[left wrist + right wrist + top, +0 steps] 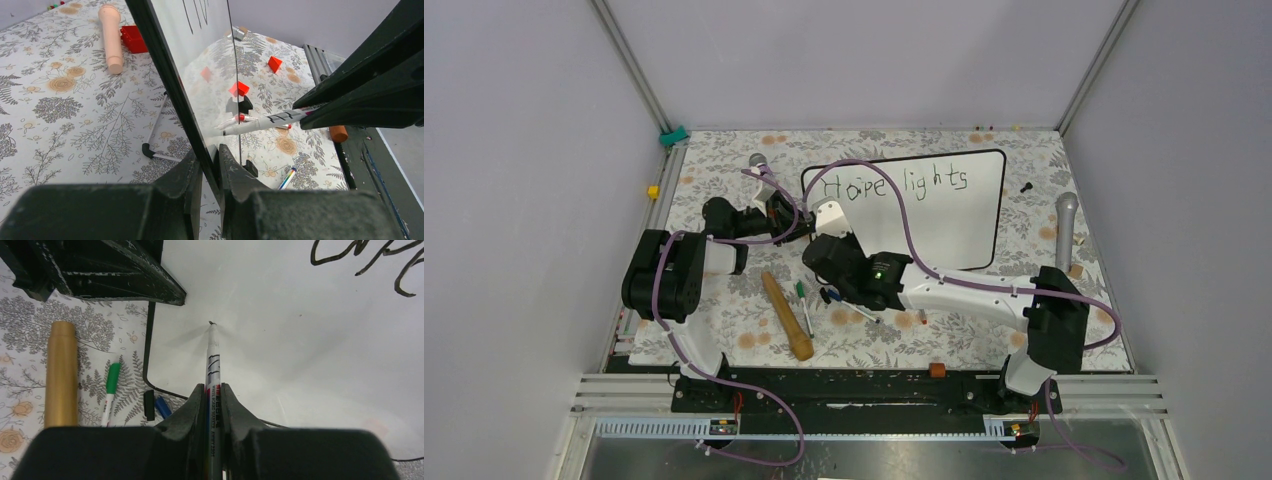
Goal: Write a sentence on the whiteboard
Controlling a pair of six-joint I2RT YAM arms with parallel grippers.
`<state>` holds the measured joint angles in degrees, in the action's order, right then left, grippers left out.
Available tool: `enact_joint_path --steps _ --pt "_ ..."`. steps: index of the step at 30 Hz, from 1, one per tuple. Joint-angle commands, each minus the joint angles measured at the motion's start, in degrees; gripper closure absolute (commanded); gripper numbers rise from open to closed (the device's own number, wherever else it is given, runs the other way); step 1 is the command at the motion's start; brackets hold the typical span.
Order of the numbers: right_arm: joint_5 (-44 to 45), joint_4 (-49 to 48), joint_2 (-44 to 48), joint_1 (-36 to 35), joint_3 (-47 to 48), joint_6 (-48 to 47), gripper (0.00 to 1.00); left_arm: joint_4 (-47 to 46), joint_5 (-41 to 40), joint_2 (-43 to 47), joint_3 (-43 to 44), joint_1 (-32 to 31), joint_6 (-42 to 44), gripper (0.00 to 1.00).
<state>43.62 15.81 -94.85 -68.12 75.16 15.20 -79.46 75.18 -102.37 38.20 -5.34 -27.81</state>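
Floral tabletop; right tool holds marker against whiteboard; left tool clamps edge.

A wooden dowel lies on the floral tabletop, a green-capped marker just beside it, a grey microphone far right.

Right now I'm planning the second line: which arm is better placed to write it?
Right. The right end effector grips the marker, tip at the whiteboard; the left end effector is clamped on its edge.
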Motion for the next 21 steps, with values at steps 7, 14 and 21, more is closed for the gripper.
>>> enact_joint_path --steps 7,14,21 --pt "7.68 4.37 -0.73 -0.44 3.41 0.53 1.0 -5.0 0.73 0.94 -0.76 0.06 8.57 1.0" --pt "6.61 4.46 1.56 -0.45 2.09 1.08 1.0 -5.0 0.67 0.98 -0.74 0.12 8.48 1.0" --pt "1.17 -3.83 7.84 -0.45 -3.31 -1.31 1.0 -4.96 0.6 0.95 -0.75 0.09 8.55 1.0"
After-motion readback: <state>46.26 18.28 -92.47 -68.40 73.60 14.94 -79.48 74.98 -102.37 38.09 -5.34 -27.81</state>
